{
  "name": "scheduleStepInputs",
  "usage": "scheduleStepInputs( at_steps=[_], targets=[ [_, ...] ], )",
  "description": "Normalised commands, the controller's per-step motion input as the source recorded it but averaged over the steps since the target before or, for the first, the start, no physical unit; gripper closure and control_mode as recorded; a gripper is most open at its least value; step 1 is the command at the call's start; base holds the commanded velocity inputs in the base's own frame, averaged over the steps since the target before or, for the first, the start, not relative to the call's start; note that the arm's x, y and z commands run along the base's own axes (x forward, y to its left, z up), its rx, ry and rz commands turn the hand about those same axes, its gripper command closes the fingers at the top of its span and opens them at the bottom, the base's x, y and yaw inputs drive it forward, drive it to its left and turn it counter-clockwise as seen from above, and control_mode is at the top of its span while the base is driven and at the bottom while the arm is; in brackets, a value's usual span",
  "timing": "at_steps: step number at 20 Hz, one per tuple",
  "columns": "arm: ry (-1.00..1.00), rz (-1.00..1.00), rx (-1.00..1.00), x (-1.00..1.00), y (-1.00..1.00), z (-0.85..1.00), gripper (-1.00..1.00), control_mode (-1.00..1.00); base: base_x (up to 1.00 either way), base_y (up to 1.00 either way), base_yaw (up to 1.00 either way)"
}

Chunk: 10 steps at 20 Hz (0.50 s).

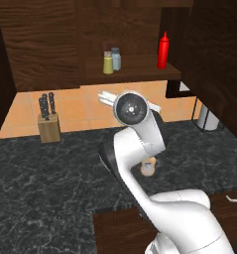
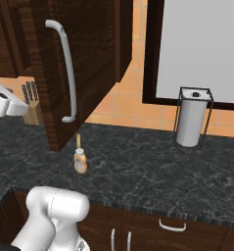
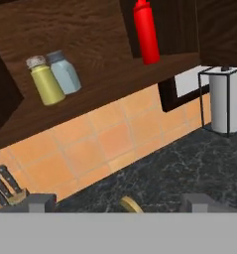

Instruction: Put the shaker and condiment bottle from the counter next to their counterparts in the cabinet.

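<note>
The yellow-green shaker [image 1: 108, 63] [image 3: 45, 79] stands on the cabinet shelf [image 1: 140, 72] [image 3: 105, 94], touching or nearly touching the pale blue-grey shaker [image 1: 116, 58] [image 3: 64, 72]. Further right on the shelf stands the tall red bottle [image 1: 163, 50] [image 3: 146, 32]. The squat orange condiment bottle [image 2: 80, 161] [image 1: 148, 169] stands upright on the black counter [image 2: 152, 166], partly hidden behind my arm in the left base view. My gripper [image 3: 120, 202] is open and holds nothing. It hangs in front of the shelf and faces the backsplash.
A knife block [image 1: 48, 124] [image 2: 31, 110] stands at the back left of the counter. At the back right is a paper towel holder [image 2: 192, 120] [image 3: 225, 101]. The open cabinet door [image 2: 79, 63] with its long handle juts out above the counter.
</note>
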Motion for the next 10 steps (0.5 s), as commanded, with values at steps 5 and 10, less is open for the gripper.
scheduleStepInputs(
  at_steps=[5,10],
  targets=[
    [0.04,-0.16,0.0,-0.23,-0.05,-0.63,-1.0,-1.0,0.0,0.0,0.0],
    [0.03,-0.07,0.01,0.04,-0.21,-0.46,-1.0,-1.0,0.0,0.0,0.0]
  ],
)
